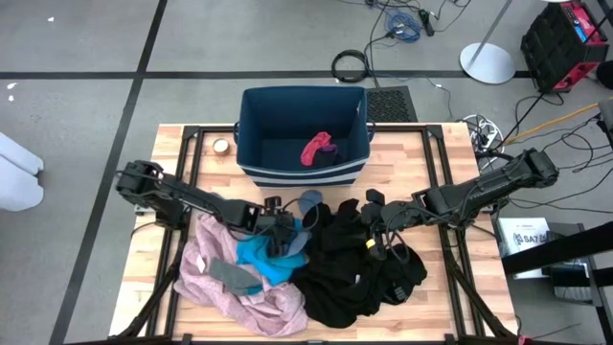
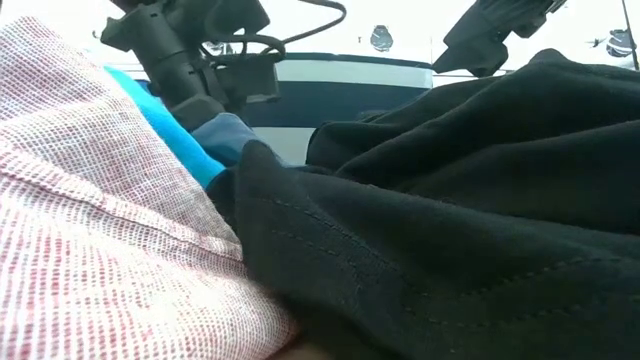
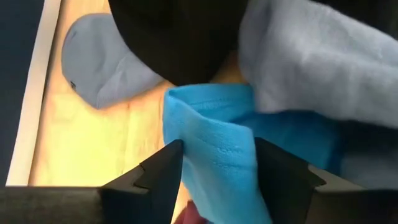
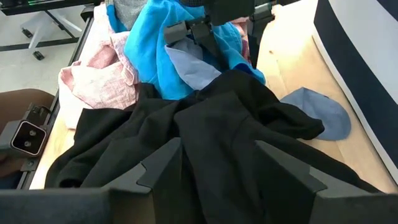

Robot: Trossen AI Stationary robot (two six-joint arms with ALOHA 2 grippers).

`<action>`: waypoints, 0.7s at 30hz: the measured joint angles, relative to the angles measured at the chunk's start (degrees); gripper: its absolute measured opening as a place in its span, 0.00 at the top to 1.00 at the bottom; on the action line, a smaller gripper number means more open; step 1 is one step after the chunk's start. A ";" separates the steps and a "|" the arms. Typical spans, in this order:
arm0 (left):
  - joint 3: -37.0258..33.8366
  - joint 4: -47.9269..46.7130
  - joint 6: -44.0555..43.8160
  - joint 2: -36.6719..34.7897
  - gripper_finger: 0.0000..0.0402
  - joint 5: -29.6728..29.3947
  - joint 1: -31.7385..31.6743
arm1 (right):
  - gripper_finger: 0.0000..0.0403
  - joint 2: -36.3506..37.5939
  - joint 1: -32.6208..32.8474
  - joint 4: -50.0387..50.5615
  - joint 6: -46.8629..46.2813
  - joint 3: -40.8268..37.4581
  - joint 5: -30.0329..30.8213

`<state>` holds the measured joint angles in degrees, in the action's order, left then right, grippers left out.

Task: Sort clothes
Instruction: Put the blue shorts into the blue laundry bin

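A dark blue fabric bin (image 1: pixel 287 144) with a white-striped base stood at the far middle of the wooden counter (image 1: pixel 431 158), its open top facing up. A small roll of tape (image 1: pixel 221 146) lay on the counter just beside the bin's left wall. Beyond the counter, on the grey floor, a coil of black cable (image 1: pixel 350 65) lay near a dark floor mat (image 1: pixel 388 103). A round white stand base (image 1: pixel 487 63) sat farther right, near a black and red case (image 1: pixel 565 38).
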<state>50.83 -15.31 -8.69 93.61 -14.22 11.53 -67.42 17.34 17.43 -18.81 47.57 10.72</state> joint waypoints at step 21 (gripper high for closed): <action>9.32 0.16 10.92 -0.03 0.99 -0.04 3.64 | 0.54 -1.43 0.01 -0.52 -0.24 0.00 0.02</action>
<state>60.15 -15.15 2.23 93.58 -14.26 15.17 -68.85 17.35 16.91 -19.05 47.57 10.74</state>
